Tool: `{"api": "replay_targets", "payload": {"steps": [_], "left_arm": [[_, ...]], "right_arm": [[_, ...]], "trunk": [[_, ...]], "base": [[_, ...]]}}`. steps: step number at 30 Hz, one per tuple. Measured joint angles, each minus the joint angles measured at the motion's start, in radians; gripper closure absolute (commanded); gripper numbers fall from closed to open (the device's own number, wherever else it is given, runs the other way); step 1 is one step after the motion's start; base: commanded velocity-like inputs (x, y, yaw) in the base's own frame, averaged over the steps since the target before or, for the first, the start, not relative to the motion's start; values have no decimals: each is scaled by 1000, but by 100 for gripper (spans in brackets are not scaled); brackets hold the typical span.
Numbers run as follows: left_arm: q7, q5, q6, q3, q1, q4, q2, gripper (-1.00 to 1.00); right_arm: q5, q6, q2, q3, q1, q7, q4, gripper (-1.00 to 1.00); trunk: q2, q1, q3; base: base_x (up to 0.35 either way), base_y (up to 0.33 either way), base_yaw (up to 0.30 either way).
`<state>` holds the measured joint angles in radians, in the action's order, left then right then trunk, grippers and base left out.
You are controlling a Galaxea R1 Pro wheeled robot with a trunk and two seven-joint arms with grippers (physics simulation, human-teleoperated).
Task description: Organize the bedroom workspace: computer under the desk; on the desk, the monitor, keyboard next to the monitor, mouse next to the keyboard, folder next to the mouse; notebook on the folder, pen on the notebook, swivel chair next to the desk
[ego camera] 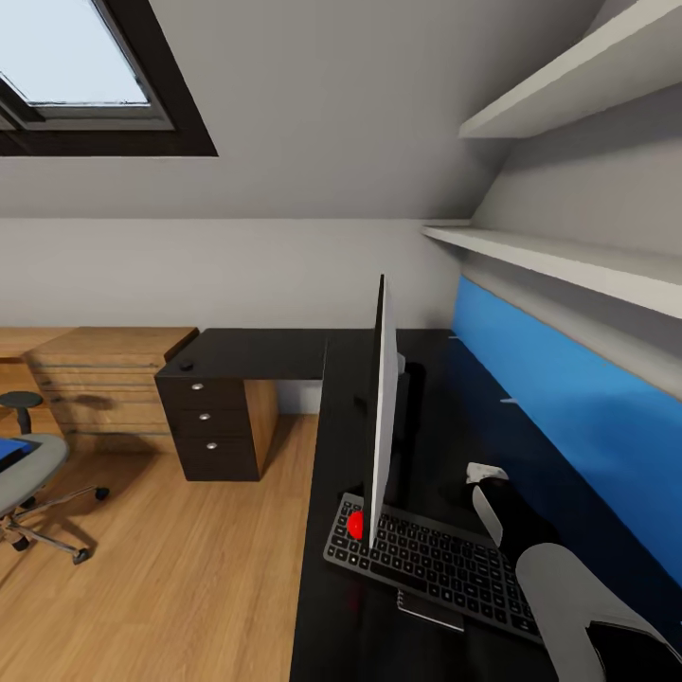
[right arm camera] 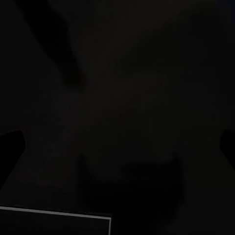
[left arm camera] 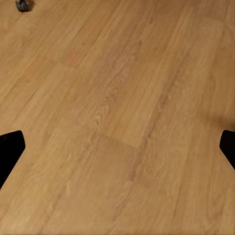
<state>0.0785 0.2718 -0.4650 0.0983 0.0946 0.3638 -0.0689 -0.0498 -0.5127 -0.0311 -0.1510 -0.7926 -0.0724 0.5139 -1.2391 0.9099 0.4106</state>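
Note:
The monitor point(ego camera: 381, 407) stands edge-on on the black top of the desk point(ego camera: 275, 352), a red dot at its lower corner. At its base lies the keyboard point(ego camera: 431, 561), with a dark flat slab point(ego camera: 431, 611) poking out beneath its near edge. The swivel chair point(ego camera: 26, 478) stands on the floor far left with the blue folder point(ego camera: 13, 449) on its seat. My right arm point(ego camera: 568, 592) reaches over the desk behind the keyboard; the right gripper point(right arm camera: 117, 147) is open over the dark top. My left gripper point(left arm camera: 117, 147) is open above bare floor. Computer, notebook and pen are out of view.
Black drawers point(ego camera: 213, 426) close the desk's far wing, where a small dark object point(ego camera: 187, 366) sits on the corner. A light wooden drawer unit point(ego camera: 104, 379) stands beyond. The blue back panel point(ego camera: 559, 398) and shelves point(ego camera: 568, 260) line the right wall. A caster point(left arm camera: 22, 5) shows on the wood floor.

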Motion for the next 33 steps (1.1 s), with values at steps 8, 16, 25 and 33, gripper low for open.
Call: {"api": "replay_targets", "payload": {"steps": [8,16,25,33], "left_arm": [[0,0,0,0,0,0,0,-100],[1,0,0,0,0,0,0,-100],[3,0,0,4,0,-1,-1,-100],[0,0,0,23,0,-1,-2,-100]], "right_arm": [[0,-1,0,0,0,-1,1,-100],[0,-1,0,1,0,-2,1,-100],[0,-2,0,1,0,-2,1,-100],[0,-4,0,1,0,-3,0,-100]], "trunk": [[-56,31,25],[-84,46,38],[-84,46,38],[-84,47,38]], "base": [[0,0,0],[0,0,0],[0,0,0],[-133,0,0]]}}
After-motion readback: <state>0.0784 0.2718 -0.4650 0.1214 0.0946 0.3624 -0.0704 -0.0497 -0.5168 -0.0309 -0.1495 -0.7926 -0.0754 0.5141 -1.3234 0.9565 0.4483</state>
